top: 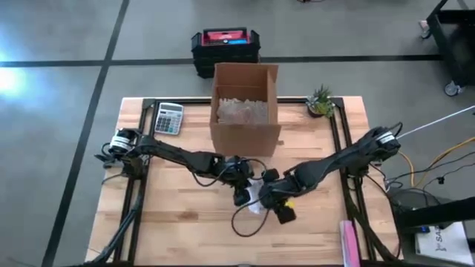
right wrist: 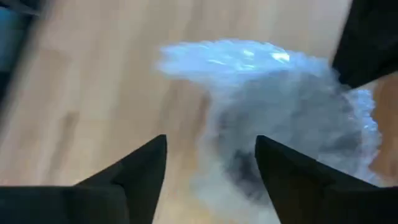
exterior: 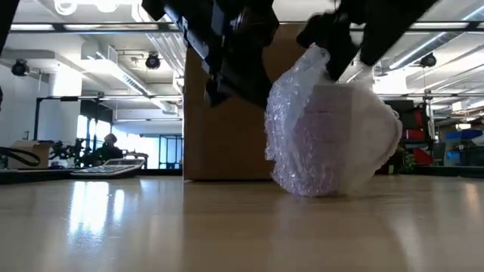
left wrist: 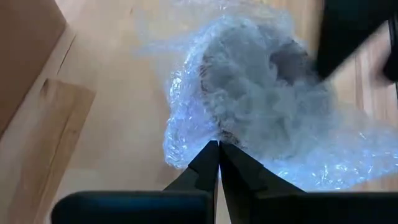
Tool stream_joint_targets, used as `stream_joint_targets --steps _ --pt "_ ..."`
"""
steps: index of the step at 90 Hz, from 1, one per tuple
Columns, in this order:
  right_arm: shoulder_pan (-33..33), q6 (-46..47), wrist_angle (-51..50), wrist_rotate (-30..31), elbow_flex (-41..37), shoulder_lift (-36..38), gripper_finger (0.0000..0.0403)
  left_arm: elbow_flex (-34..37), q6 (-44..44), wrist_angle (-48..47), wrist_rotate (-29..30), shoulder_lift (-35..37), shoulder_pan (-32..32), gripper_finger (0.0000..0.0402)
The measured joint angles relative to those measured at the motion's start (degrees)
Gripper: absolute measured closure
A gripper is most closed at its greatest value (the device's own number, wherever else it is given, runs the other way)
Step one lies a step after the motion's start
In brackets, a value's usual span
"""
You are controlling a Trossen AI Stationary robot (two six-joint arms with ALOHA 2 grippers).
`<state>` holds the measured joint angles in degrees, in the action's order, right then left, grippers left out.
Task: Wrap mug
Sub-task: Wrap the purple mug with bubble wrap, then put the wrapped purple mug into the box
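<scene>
The mug (exterior: 344, 125) shows as a whitish shape inside a bundle of clear bubble wrap (exterior: 295, 128) whose underside rests on the wooden table near its middle (top: 256, 202). My left gripper (left wrist: 219, 148) is shut at the wrap's edge, on the bundle's left side in the high view (top: 243, 193). My right gripper (right wrist: 211, 152) stands open just right of the bundle (top: 277, 208), with the wrap beyond its fingertips; whether it touches the wrap, I cannot tell. My left gripper pinches the bubble wrap at a bunched edge (left wrist: 214, 135) between its two fingertips, coming slanting down from the table's left. One layer or several, I cannot tell. The bundle sits on the table, and the wrap around the pinch is loose and crumpled.
An open cardboard box (top: 245, 111) with more wrap inside stands just behind the bundle. A calculator (top: 168, 117) lies at the far left and a small plant (top: 320, 100) at the far right. A black cable loop (top: 245, 222) lies near the bundle; a pink object (top: 349, 245) is at the near right.
</scene>
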<state>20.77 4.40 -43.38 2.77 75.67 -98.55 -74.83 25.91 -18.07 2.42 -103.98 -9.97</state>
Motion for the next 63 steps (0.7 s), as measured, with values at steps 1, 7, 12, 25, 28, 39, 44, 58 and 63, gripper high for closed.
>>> stream_joint_targets --steps 1,7,12,25,28,39,44,58,63 --pt "-0.03 0.21 0.0 0.44 -0.04 -0.51 0.0162 0.0 0.03 -0.02 0.01 0.0 -0.01 0.0401" --pt "-0.12 1.02 -0.2 0.98 -0.27 -3.61 0.0158 0.0 0.08 -0.17 0.01 0.0 -0.21 0.0401" --pt "-0.05 1.06 0.17 1.84 -0.14 -6.15 0.016 -0.01 0.28 -1.44 0.0 0.09 -0.58 0.0401" --pt "0.75 -0.5 0.03 6.0 0.1 -9.91 0.0203 -0.02 3.48 -11.33 -0.1 0.95 -1.55 0.0401" --pt "1.08 -0.88 0.04 6.91 0.14 -9.98 0.0223 -0.02 4.33 -13.42 -0.09 1.24 -1.86 0.0401" --pt "1.7 -1.47 -1.03 5.99 1.37 -9.28 0.0324 -0.02 5.9 -17.0 0.07 3.13 -3.33 0.0401" --pt "1.92 -1.78 -2.41 4.91 2.18 -8.42 0.0371 -0.02 6.11 -17.1 0.12 4.24 -4.1 0.0401" --pt "2.99 -4.31 -3.06 3.34 5.16 -3.24 0.0374 0.01 3.8 -17.32 2.39 8.06 -6.44 0.0402" --pt "3.28 -5.46 -3.55 3.21 6.33 -0.74 0.0374 0.26 2.93 -17.44 3.53 9.85 -7.29 0.0402"
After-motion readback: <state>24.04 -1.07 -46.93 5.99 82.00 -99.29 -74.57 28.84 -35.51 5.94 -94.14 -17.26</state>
